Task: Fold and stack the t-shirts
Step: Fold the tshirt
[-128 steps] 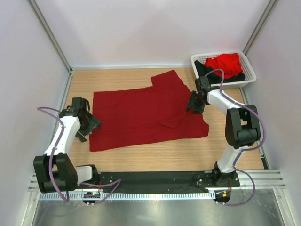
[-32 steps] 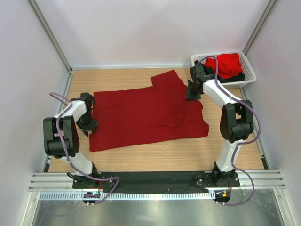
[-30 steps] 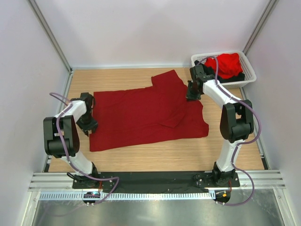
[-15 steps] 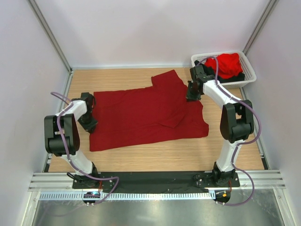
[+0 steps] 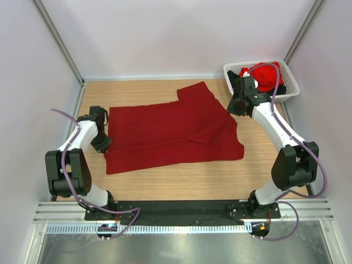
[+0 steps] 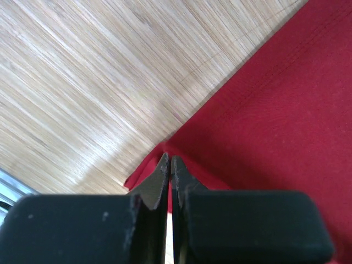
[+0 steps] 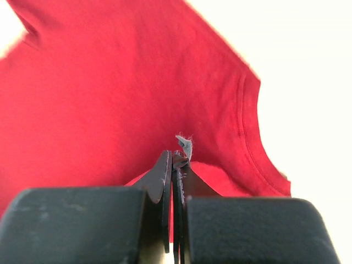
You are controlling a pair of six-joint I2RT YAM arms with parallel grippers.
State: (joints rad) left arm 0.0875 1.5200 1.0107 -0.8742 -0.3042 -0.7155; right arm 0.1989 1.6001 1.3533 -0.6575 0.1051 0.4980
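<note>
The left pincer [image 6: 169, 165] is pinched tight on the left hem of the dark crimson t-shirt [image 5: 170, 132], which lies spread mostly flat across the middle of the wooden surface [image 5: 181, 181]. Farther back on the right, the right pincer [image 7: 175, 159] is closed on a fold of the same shirt beside its neckline. Beyond it, in the far right corner, the white basket [image 5: 292, 87] holds the brighter red t-shirt [image 5: 269, 74].

White arms [image 5: 77, 141], black joints [image 5: 290, 168], purple cables [image 5: 263, 65]
</note>
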